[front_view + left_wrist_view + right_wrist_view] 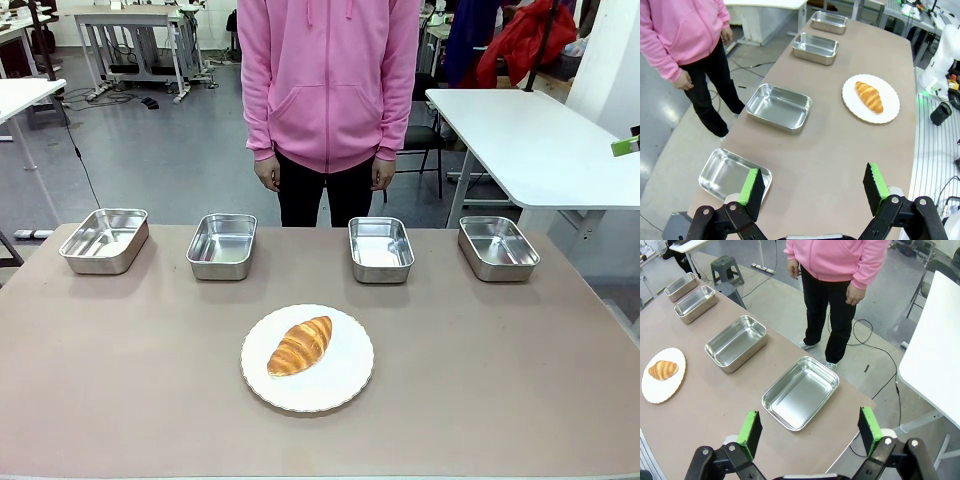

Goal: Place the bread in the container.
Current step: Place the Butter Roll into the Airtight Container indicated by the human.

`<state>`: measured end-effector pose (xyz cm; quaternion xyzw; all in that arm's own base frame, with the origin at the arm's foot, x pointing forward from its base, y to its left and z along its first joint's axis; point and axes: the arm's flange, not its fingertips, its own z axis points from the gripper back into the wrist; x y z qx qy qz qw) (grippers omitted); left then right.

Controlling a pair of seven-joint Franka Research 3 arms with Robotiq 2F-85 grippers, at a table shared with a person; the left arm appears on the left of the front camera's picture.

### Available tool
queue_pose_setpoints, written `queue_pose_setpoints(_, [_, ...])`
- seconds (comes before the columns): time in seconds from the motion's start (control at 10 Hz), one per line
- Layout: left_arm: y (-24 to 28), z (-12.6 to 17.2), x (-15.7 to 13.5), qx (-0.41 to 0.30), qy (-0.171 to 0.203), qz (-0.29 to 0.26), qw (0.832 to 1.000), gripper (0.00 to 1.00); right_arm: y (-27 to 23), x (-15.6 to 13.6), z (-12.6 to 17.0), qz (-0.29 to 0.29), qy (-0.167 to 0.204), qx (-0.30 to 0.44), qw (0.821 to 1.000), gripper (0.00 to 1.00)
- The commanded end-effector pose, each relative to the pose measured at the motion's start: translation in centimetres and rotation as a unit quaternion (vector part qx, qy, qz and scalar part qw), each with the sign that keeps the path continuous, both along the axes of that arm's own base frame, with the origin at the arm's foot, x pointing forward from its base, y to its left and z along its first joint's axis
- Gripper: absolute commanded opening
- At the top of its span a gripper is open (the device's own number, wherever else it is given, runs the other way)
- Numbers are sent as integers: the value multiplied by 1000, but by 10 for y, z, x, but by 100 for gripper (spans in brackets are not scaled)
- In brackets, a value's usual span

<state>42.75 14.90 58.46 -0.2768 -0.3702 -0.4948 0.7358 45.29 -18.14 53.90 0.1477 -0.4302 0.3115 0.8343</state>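
The bread (299,346), a golden-brown croissant, lies on a round white plate (345,385) in the near middle of the table. Several alike steel trays stand empty in a row behind it; any could be the container (381,248), and nothing sets one apart. In the left wrist view my left gripper (813,181) hangs open over the table's left end, beside the end tray (732,175), far from the bread (869,96). My right gripper (810,424) is open above the right end tray (800,392); the bread (663,369) lies far off.
A person in a pink hoodie (328,80) stands at the far edge behind the trays, hands hanging at the sides. The table's brown top (500,380) is bare around the plate. A white table (540,140) stands beyond at the right.
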Motion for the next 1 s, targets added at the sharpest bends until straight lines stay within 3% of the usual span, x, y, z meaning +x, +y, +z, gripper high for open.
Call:
queue_pose_setpoints(0.0, [1,1,-2,-1,-4,-5,1000,100,1,2,1,1,-10,10,1000,100])
queue_pose_setpoints(0.9, [1,1,-2,-1,-4,-5,1000,100,1,2,1,1,-10,10,1000,100])
